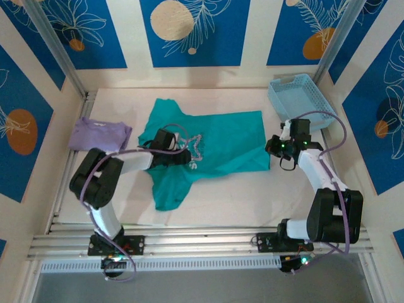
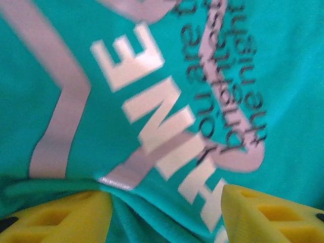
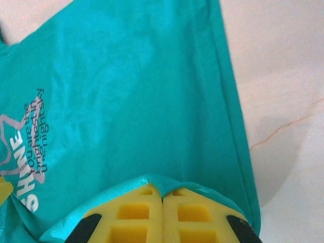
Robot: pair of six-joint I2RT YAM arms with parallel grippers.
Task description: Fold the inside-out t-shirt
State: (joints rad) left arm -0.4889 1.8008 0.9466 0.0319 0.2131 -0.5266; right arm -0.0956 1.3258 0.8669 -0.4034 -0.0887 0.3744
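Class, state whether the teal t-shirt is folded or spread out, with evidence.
Spread out: the t-shirt lies open across the table, both sleeves extended, its print visible.

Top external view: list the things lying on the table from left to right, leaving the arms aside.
lavender folded garment → teal t-shirt → light blue basket

1. From the top camera I get bright, even light from overhead; the pale table (image 1: 240,196) looks evenly lit.
2. Shadows on it are faint and soft-edged.
3. My left wrist view is blurred: the white lettering (image 2: 167,126) on the teal t-shirt (image 2: 283,76) smears.
4. My right wrist view is sharper; a soft grey shadow lies on the table right of the cloth.
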